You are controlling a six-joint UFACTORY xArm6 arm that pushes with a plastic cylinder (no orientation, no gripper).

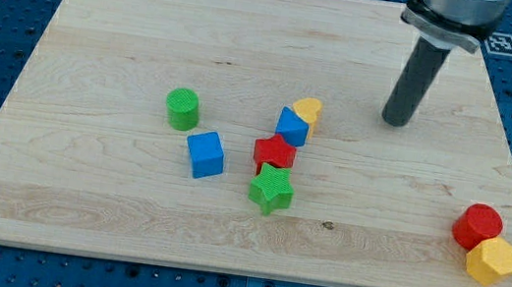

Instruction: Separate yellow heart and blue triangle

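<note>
The yellow heart (308,109) lies near the middle of the wooden board, touching the blue triangle (292,126) just below and left of it. My tip (395,120) rests on the board to the right of the heart, well apart from it, at about the same height in the view.
A red star (275,152) touches the blue triangle from below, with a green star (272,189) under it. A blue cube (205,154) and a green cylinder (182,109) lie to the left. A red cylinder (477,226) and a yellow hexagon (492,261) sit at the bottom right corner.
</note>
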